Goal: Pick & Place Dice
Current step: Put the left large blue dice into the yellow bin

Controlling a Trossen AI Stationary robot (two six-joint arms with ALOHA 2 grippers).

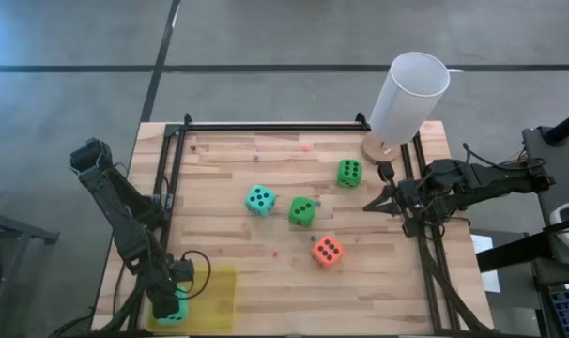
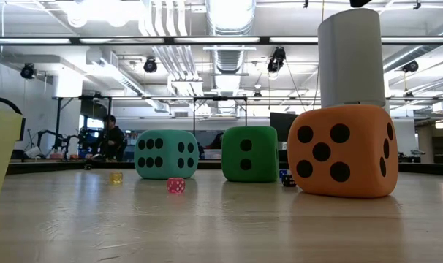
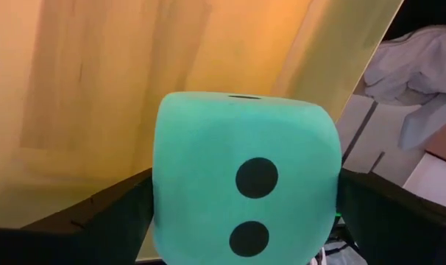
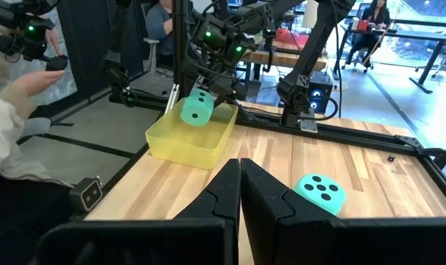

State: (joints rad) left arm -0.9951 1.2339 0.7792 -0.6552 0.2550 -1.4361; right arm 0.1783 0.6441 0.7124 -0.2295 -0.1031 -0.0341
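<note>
Teal die [image 3: 245, 180], light soft foam, best gripped across opposite flat faces, clamped in left gripper [image 1: 169, 305] fingers above yellow tray [image 1: 219, 296] at worktop [image 1: 266, 282] near-left corner; right gripper [image 1: 376, 203] fingers together, idle far right.

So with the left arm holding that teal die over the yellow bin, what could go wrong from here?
The left gripper holds the teal die above the yellow bin, near its edge, so on release the soft cube might bounce out or tip over the wall. The bin also sits at the table's corner, so a nudge could push it off.
</note>
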